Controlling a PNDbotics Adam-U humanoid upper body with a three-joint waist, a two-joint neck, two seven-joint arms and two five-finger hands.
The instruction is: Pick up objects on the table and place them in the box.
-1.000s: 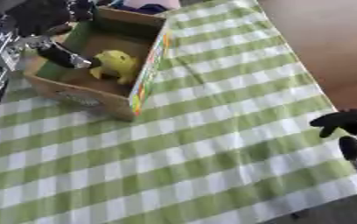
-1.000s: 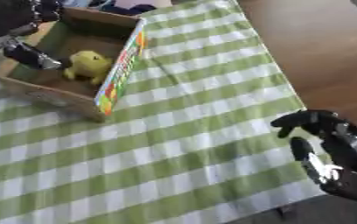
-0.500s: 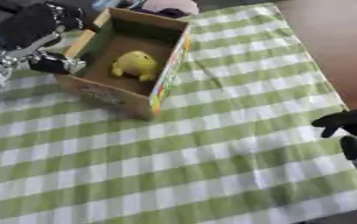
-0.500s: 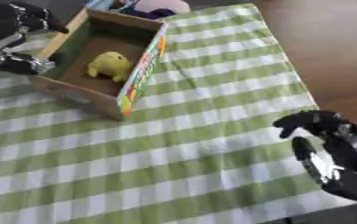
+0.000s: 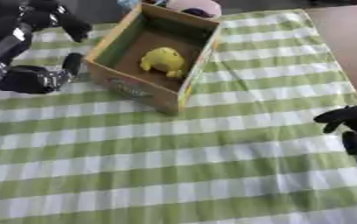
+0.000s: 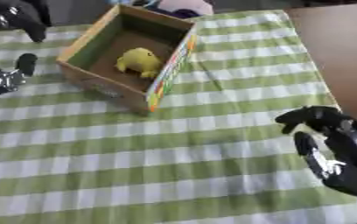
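An open cardboard box (image 5: 178, 89) stands on the green-checked cloth at the upper left. A yellow soft toy (image 5: 164, 60) lies on its floor. My left hand (image 5: 45, 24) hovers just outside the box's left wall, open, fingers spread and thumb (image 5: 71, 63) apart, holding nothing. My right hand (image 6: 325, 131) rests at the right edge of the cloth, fingers relaxed, open and empty.
The checked cloth (image 5: 212, 166) covers the near and middle table. Bare brown tabletop (image 6: 334, 52) shows at the upper right. A pink and white rounded thing (image 5: 190, 6) lies just behind the box's far end.
My left hand has come out of the box and now sits to its left, leaving the yellow toy inside. The camera has shifted. The right hand has shifted a little.
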